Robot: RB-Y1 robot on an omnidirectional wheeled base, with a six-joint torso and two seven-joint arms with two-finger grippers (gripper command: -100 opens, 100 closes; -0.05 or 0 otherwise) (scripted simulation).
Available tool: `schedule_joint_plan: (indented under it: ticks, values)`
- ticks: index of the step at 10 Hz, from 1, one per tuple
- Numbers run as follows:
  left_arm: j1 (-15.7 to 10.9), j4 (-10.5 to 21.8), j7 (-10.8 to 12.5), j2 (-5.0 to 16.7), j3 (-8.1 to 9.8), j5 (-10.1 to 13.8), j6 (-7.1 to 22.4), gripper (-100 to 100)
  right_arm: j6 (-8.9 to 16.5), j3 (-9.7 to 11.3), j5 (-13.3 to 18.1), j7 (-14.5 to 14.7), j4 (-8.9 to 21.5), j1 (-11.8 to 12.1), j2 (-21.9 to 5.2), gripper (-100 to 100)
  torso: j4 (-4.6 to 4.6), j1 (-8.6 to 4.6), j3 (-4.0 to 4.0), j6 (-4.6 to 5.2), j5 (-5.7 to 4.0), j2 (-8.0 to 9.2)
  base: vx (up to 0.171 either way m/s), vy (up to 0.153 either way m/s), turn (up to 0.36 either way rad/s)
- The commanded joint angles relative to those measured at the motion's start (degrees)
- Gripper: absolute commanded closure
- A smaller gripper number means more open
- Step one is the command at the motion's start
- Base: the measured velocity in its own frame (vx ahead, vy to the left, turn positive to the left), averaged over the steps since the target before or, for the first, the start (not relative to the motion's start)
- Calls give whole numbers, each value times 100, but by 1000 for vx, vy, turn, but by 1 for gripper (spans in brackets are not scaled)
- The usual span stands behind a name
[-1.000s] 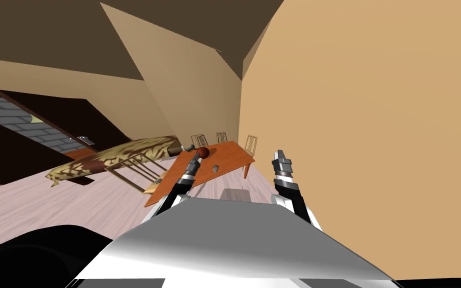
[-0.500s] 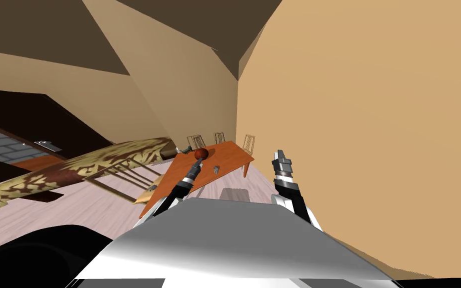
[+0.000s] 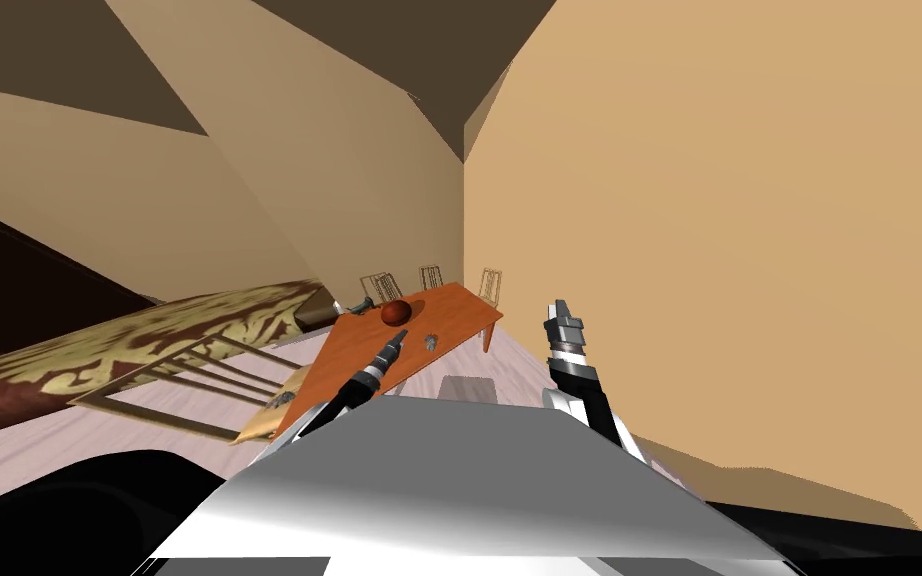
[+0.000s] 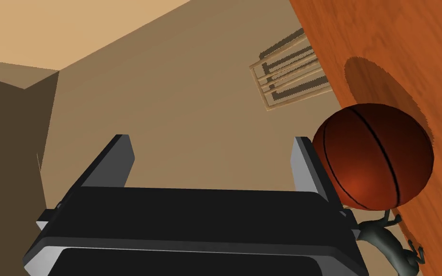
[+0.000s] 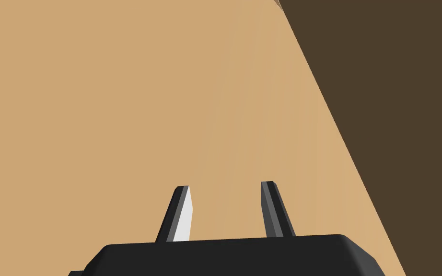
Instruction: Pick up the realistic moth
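A small grey thing, which I take for the moth (image 3: 430,341), lies on the orange table (image 3: 459,308) near its right edge. A dark red basketball (image 3: 395,312) (image 4: 373,155) rests further back on the table. My left gripper (image 3: 397,342) (image 4: 210,155) hovers open over the table, just left of the moth and short of the ball. One of its fingers (image 4: 306,160) stands close beside the ball. A dark grey figurine (image 4: 391,239) (image 3: 359,303) lies by the ball. My right gripper (image 3: 562,318) (image 5: 225,191) is raised to the right of the table, open and holding nothing.
A tan wall (image 3: 729,250) runs close along my right. A long brown and yellow patterned piece (image 3: 149,340) and a pale wooden chair (image 3: 199,385) stand to the left of the table. More chairs (image 3: 430,277) (image 4: 292,72) line its far side.
The whole head view has swung, so I have turned or moved; the patterned piece now reaches further left. My left gripper has drawn back from the basketball. The right arm holds its pose.
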Motion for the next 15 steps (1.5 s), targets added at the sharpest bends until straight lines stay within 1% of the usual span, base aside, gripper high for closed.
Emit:
schedule_joint_plan:
  ticks: [1, 3, 4, 7, 9, 12, 15]
  values:
    - [70, 152, 20, 245, -38, 78, 123, -100, 0, 0, 0, 0, 0, 0, 0, 0, 0, 0, 0, 0, 0, 0, 18, 35, -150]
    - [187, 355, -22, 569, -133, 168, 392, -100, 0, 1, 0, 0, 0, 0, 0, 0, -2, -15, -6, 4, -4, -10, 31, 31, -259]
    - [187, 355, -22, 569, -133, 168, 392, -100, 0, 1, 0, 0, 0, 0, 0, 0, -3, -17, -8, 2, -4, -13, 21, 24, -59]
    - [340, 690, -138, 995, -257, 278, 786, -100, 0, 1, 0, 0, 0, 0, 1, 0, -4, -28, -10, 3, -7, -17, 42, -4, -227]
    - [426, 931, -245, 1231, -331, 336, 1040, -100, 0, 1, 0, 0, 0, 1, 1, 0, -7, -41, -18, 1, -10, -32, 103, -42, -225]
    - [534, 1309, -436, 1511, -434, 403, 1406, -100, 0, 1, 0, 0, -1, 1, 1, 0, -11, -57, -29, 2, -13, -50, 122, -64, -240]
    - [625, 1686, -637, 1720, -530, 455, 1748, -100, 0, 1, 0, 0, -1, 2, 1, 0, -13, -70, -33, -1, -16, -57, 141, -89, -223]
